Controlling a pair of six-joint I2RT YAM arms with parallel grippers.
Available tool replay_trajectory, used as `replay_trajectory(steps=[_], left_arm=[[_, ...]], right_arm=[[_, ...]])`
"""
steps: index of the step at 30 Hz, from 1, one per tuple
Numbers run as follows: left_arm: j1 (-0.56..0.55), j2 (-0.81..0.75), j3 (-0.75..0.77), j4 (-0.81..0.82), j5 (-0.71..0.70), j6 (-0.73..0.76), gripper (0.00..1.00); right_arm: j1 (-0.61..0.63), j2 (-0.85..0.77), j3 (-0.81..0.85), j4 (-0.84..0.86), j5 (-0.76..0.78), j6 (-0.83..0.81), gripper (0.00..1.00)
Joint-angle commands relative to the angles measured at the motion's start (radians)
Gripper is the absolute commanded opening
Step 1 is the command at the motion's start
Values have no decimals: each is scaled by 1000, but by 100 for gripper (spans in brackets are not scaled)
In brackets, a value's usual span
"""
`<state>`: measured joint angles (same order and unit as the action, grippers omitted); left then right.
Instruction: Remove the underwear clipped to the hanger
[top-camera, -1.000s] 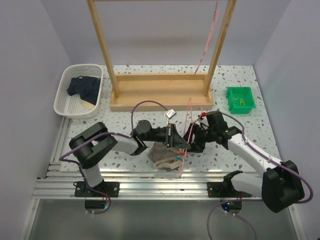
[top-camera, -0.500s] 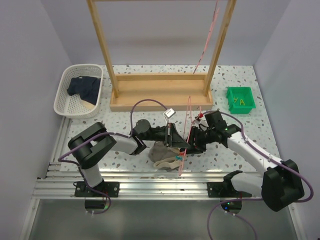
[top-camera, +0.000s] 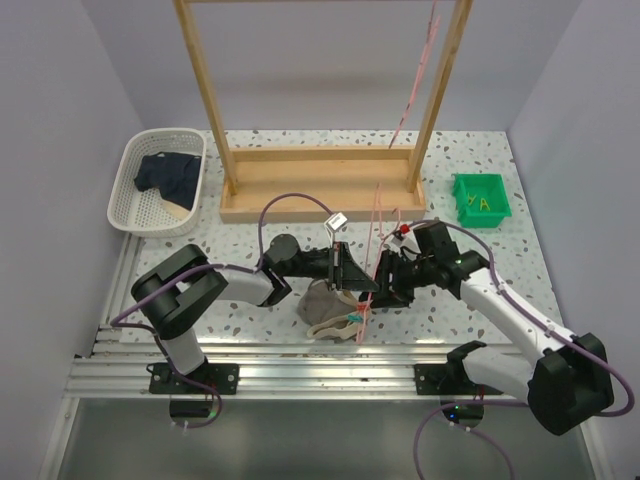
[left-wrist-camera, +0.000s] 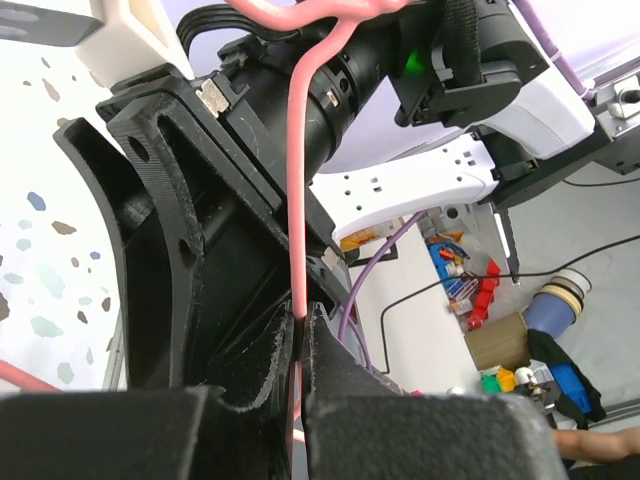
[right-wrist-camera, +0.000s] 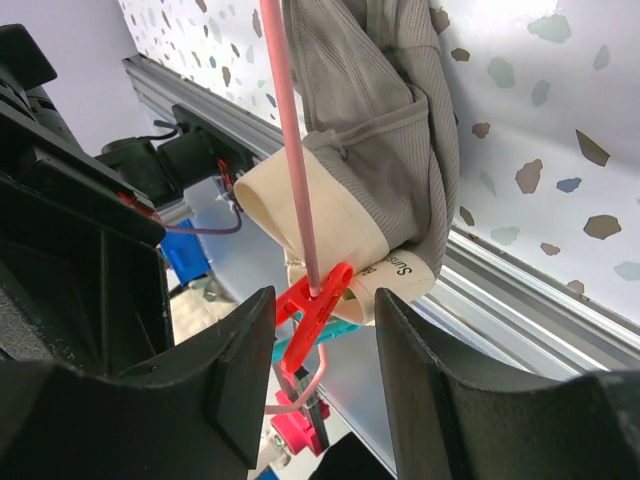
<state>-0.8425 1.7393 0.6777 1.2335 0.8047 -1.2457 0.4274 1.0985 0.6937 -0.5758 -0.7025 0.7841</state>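
The left hand is closed tight on the thin wire of the pink hanger, which runs up between its two fingers. The right hand is open, and between its fingers I see the hanger wire and a red clip. This clip pinches the beige waistband of the grey underwear, which hangs from the hanger between both arms. The navy underwear lies in the white basket at the far left.
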Motion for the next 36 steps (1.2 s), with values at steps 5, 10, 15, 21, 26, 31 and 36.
replay_trajectory(steps=[5, 10, 15, 21, 26, 31, 36], left_arm=[[2, -7, 23, -40, -2, 78, 0], [2, 2, 33, -40, -2, 78, 0], [2, 12, 48, -42, 5, 77, 0], [2, 19, 45, -43, 5, 75, 0], [2, 26, 54, -46, 7, 74, 0], [2, 35, 68, -45, 10, 71, 0], [2, 39, 83, -46, 14, 66, 0]], right_arm=[[4, -20, 82, -4, -87, 23, 49], [5, -17, 83, -30, -159, -6, 49], [17, -15, 72, -71, -183, -45, 37], [36, -25, 69, -145, -186, -95, 24], [37, -42, 55, -193, -186, -137, 26], [40, -52, 46, -188, -187, -129, 29], [42, -46, 52, -168, -147, -118, 37]])
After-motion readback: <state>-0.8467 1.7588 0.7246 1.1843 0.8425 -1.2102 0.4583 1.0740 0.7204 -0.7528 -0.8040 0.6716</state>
